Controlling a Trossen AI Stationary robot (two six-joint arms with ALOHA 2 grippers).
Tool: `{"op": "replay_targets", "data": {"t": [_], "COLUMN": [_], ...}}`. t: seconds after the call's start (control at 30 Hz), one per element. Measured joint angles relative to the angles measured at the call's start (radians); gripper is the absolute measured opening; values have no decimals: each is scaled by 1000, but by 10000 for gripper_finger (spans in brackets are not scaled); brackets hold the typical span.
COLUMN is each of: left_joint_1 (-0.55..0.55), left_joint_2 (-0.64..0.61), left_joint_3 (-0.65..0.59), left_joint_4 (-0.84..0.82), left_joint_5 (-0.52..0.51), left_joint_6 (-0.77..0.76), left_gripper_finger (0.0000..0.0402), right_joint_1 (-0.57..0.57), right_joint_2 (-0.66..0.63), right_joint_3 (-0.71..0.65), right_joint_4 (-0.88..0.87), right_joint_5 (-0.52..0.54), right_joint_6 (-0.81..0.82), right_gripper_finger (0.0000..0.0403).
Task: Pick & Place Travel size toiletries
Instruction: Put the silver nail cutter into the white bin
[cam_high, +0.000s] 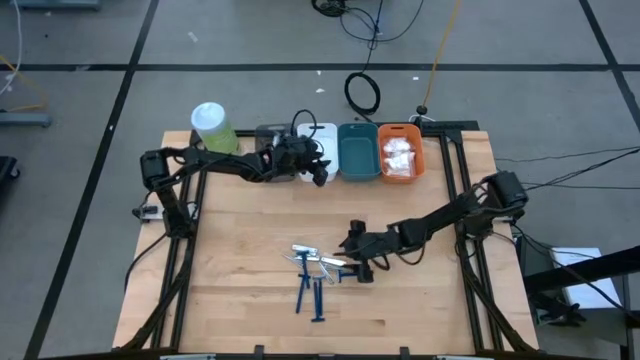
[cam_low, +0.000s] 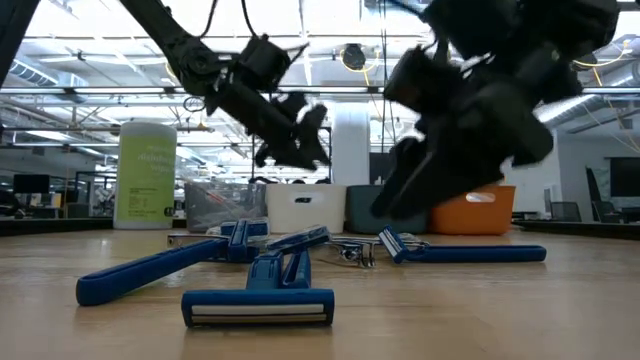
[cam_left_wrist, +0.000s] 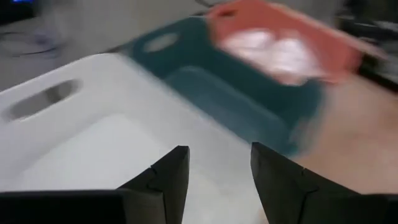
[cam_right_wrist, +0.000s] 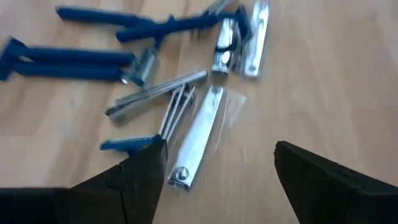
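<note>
Leftmost: left gripper (cam_high: 318, 172) poised above white bin (cam_high: 318, 140), fingers parted and empty, presumably positioned there for a drop. Mid-table: blue razors (cam_high: 310, 290) and silvery clippers (cam_right_wrist: 198, 140) loosely heaped on wood, awaiting pickup. Rightward: right gripper (cam_high: 352, 268) low beside the heap, fingers spread wide, nothing grasped, apparently aligned for a clipper.

Left gripper (cam_high: 318, 172) hung over white bin (cam_high: 322, 135). Right gripper (cam_high: 357, 268) sat low beside razors (cam_high: 308, 291) mid-table. Pouches (cam_high: 398, 155) filled orange bin (cam_high: 400, 132).
</note>
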Motion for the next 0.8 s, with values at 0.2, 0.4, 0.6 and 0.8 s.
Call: {"op": "replay_targets", "data": {"t": [0.2,0.4,0.6,0.8], "left_joint_1": [-76,-192,-295,-382], "left_joint_2": [-138,-313,-435,-485], "left_joint_3": [1,2,1,1], "left_joint_4": [-38,-185,-361,-413], "left_joint_5": [106,100,19,-271], "left_joint_6": [143,200,140,112], "left_gripper_finger": [170,170,170,170], "right_joint_1": [-5,-36,-61,-69], "right_joint_2": [42,39,38,38], "right_joint_3": [4,6,6,5], "right_joint_4": [-61,-82,-108,-102], "right_joint_5": [-2,-4,-92,-154], "right_joint_6": [18,-3,-11,-62], "right_gripper_finger": [281,281,257,174]}}
